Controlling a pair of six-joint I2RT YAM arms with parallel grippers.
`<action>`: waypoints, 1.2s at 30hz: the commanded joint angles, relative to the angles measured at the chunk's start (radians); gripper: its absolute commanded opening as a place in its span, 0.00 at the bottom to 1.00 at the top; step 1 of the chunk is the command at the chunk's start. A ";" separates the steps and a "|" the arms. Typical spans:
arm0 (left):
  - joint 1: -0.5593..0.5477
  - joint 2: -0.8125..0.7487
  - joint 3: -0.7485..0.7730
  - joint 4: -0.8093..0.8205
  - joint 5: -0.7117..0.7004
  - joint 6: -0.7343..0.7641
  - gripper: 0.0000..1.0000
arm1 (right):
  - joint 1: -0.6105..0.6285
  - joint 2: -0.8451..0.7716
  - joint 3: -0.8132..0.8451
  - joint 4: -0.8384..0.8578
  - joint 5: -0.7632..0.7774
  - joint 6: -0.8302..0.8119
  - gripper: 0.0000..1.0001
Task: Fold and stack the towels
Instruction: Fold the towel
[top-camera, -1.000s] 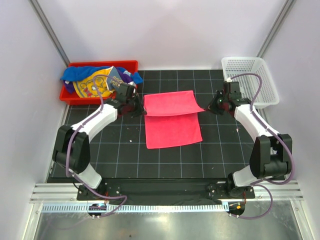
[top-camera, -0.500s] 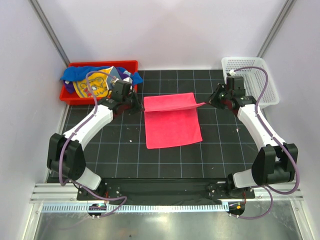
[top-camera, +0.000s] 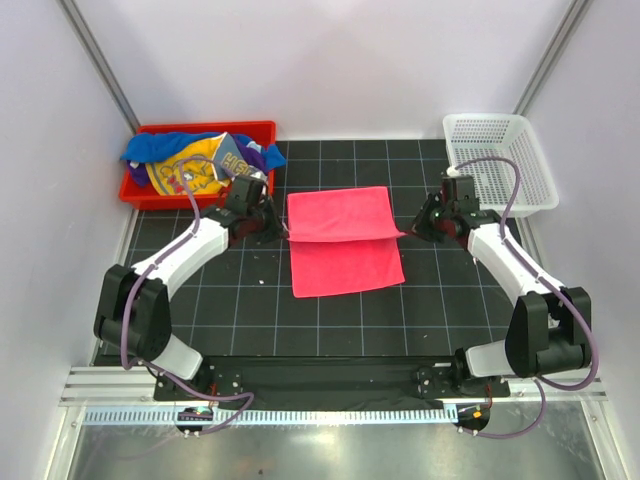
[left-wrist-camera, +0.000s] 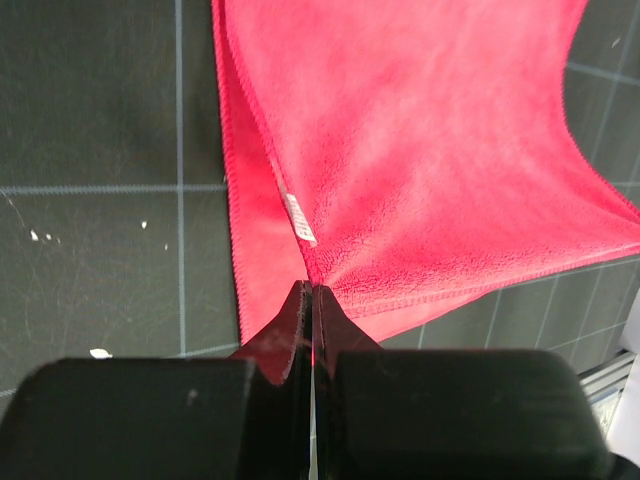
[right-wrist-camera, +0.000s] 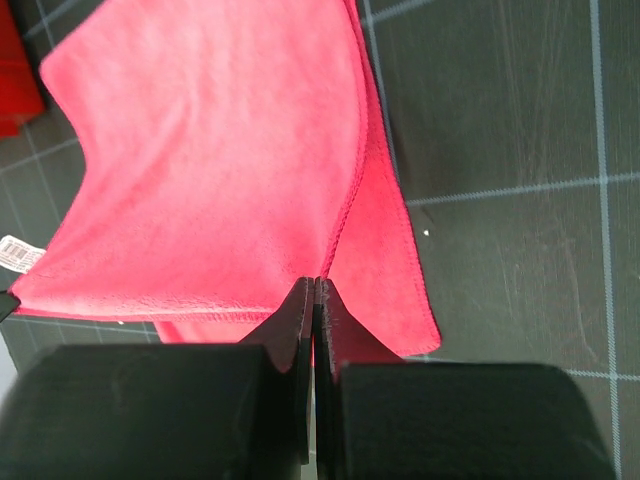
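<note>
A hot pink towel (top-camera: 343, 240) lies mid-mat, its far half lifted and carried over the near half. My left gripper (top-camera: 283, 233) is shut on the lifted left corner (left-wrist-camera: 312, 272); a white label (left-wrist-camera: 298, 216) shows beside that corner. My right gripper (top-camera: 410, 229) is shut on the right corner (right-wrist-camera: 320, 270). The lifted edge (top-camera: 345, 238) stretches between both grippers, about halfway down the towel. More towels, bright blue (top-camera: 160, 147), yellow-orange (top-camera: 190, 170) and purple (top-camera: 262, 152), lie heaped in the red bin (top-camera: 250, 129).
A white mesh basket (top-camera: 505, 160) stands at the back right, behind my right arm. The red bin sits at the back left, close to my left arm. The black gridded mat (top-camera: 330, 320) runs to a metal rail (top-camera: 330, 382) at the near edge.
Both grippers have drawn the towel's lifted far edge toward the near side, so the fold now covers more of the lower layer. Both stayed shut.
</note>
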 joint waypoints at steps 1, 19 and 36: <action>-0.014 -0.027 -0.041 0.063 0.035 -0.012 0.00 | 0.009 -0.042 -0.055 0.050 0.012 0.001 0.01; -0.128 0.013 -0.217 0.162 0.011 -0.068 0.00 | 0.012 -0.016 -0.256 0.112 0.024 -0.007 0.01; -0.125 -0.083 -0.161 0.041 -0.062 -0.026 0.00 | 0.014 -0.125 -0.141 -0.027 0.061 -0.017 0.01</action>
